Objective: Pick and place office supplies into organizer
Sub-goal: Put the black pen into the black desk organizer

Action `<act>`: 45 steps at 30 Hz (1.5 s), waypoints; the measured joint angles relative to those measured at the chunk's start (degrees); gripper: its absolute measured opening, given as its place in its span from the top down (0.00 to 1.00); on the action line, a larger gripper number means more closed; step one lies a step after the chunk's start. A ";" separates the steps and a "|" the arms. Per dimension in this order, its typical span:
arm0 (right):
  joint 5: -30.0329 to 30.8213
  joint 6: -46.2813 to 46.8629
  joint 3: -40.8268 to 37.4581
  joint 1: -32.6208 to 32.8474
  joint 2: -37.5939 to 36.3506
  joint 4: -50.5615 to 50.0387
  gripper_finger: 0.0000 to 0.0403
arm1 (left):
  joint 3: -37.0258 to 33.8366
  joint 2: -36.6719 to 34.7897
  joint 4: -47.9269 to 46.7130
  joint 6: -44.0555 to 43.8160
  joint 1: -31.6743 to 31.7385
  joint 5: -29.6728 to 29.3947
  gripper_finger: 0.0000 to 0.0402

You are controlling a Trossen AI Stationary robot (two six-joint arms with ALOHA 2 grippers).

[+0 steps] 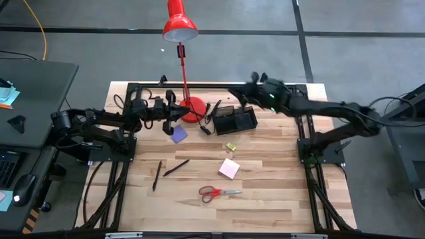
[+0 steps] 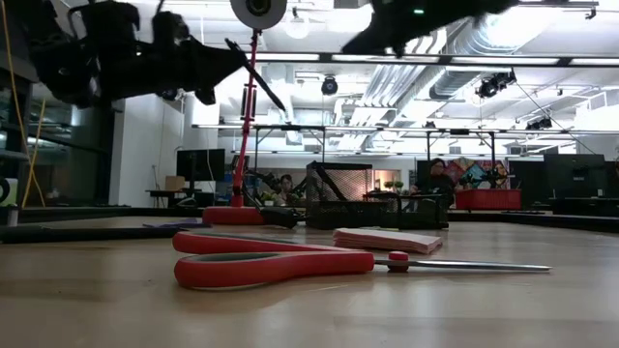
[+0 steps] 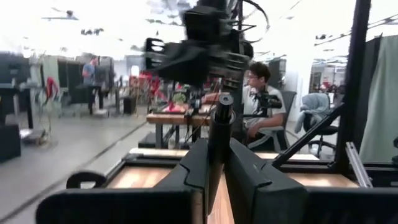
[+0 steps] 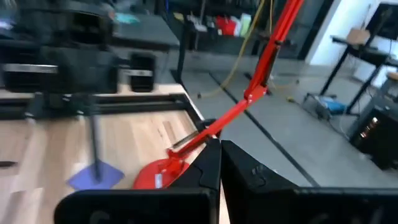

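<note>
Left hand (image 3: 214, 165) clamping upright pen (image 3: 219, 134), above purple pad (image 1: 178, 135)

The left gripper (image 1: 174, 114) is holding a pen (image 1: 170, 125) above the purple pad (image 1: 178, 135), while the right gripper (image 1: 234, 93) is hovering over the organizer (image 1: 235, 119).
</note>
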 joint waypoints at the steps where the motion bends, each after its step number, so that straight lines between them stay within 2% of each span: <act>1: 0.04 0.22 -2.86 0.15 -2.26 1.76 1.00 | 1.56 0.00 -2.77 -0.39 0.00 -0.43 0.95; 6: -1.23 0.29 -14.98 1.08 -10.32 10.07 1.00 | 10.44 0.03 -17.76 -0.32 -0.17 -1.68 0.95; 10: -2.93 0.27 -20.81 1.24 -14.49 12.37 1.00 | 16.79 1.72 -24.64 0.33 -0.15 -2.20 0.96; 14: -3.40 0.98 -24.25 1.21 -16.44 12.27 1.00 | 22.01 6.85 -27.57 0.57 -0.36 -2.57 0.96; 21: -4.03 0.88 -25.49 1.64 -16.64 11.37 1.00 | 29.48 19.51 -27.17 0.10 -2.25 -3.28 0.94; 28: -4.29 0.88 -25.49 3.64 -16.62 8.94 1.00 | 35.16 27.32 -29.07 4.40 -4.60 -7.71 0.96; 39: -4.03 0.38 -25.49 6.44 -16.62 8.37 1.00 | 37.00 33.39 -28.90 5.87 -4.90 -10.66 0.94; 45: -4.13 0.83 -25.49 6.46 -16.60 7.57 1.00 | 36.98 33.44 -30.90 4.25 -4.90 -10.85 0.85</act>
